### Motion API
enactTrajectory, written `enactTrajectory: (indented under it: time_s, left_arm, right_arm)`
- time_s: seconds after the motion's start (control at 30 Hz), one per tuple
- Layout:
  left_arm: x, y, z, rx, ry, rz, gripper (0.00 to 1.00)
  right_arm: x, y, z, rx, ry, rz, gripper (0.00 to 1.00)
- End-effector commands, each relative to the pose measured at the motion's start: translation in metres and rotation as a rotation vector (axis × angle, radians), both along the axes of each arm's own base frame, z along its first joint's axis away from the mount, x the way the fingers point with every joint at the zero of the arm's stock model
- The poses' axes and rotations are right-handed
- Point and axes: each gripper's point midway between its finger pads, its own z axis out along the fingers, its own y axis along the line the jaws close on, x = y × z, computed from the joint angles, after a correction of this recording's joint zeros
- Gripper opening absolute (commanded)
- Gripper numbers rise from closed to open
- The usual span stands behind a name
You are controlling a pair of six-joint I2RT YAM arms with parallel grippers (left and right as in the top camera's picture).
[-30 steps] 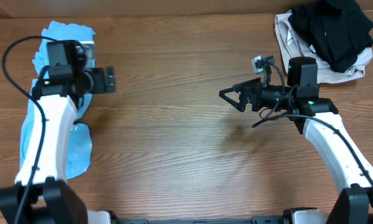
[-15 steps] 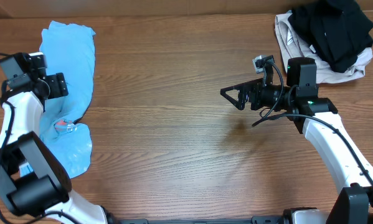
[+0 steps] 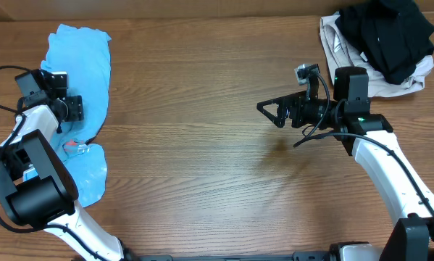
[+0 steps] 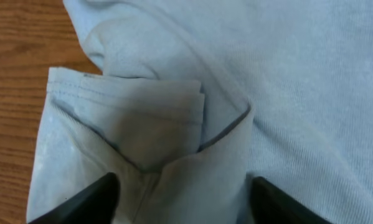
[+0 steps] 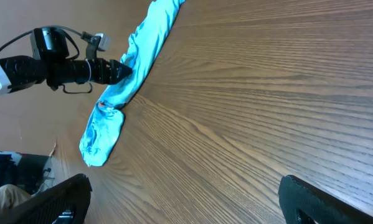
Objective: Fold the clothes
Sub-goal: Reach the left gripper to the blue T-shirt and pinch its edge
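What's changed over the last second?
The left gripper swung from the right edge of the blue t-shirt to its left edge, jaws narrowing astride a folded sleeve; nothing gripped yet. The right gripper, open, the black garment and the beige garment stayed put.

No text can be read anywhere; only a small red-pink mark (image 3: 72,146) shows on the light blue t-shirt (image 3: 82,58), too small to read.

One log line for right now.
left claw: open over shirt edge | right claw: open, above table | shirt: crumpled, unfolded
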Motion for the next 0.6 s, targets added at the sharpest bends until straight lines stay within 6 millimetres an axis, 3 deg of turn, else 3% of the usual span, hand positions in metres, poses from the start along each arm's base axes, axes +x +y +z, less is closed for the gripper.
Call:
enactTrajectory:
  time_s: [0.0, 0.1, 0.33, 0.47, 0.57]
  left_arm:
    - [0.007, 0.0, 0.0031, 0.014, -0.009, -0.015, 0.55]
    - [0.0069, -0.0002, 0.003, 0.012, -0.009, -0.015, 0.46]
    - [0.0075, -0.0006, 0.0033, 0.011, -0.012, -0.017, 0.42]
    - [0.0089, -0.0004, 0.0042, 0.004, -0.023, -0.003, 0.18]
    - [0.0091, -0.0007, 0.0042, -0.004, -0.026, 0.006, 0.08]
  right_arm:
    - [0.005, 0.0025, 0.0103, 0.0, -0.032, 0.003, 1.0]
    - [0.005, 0.0025, 0.0103, 0.0, -0.032, 0.003, 1.0]
    - [0.0052, 0.0024, 0.0103, 0.0, -0.032, 0.003, 1.0]
    - [0.0058, 0.0018, 0.0097, -0.005, -0.033, -0.002, 1.0]
    - [0.0058, 0.0017, 0.0096, -0.005, -0.032, -0.002, 1.0]
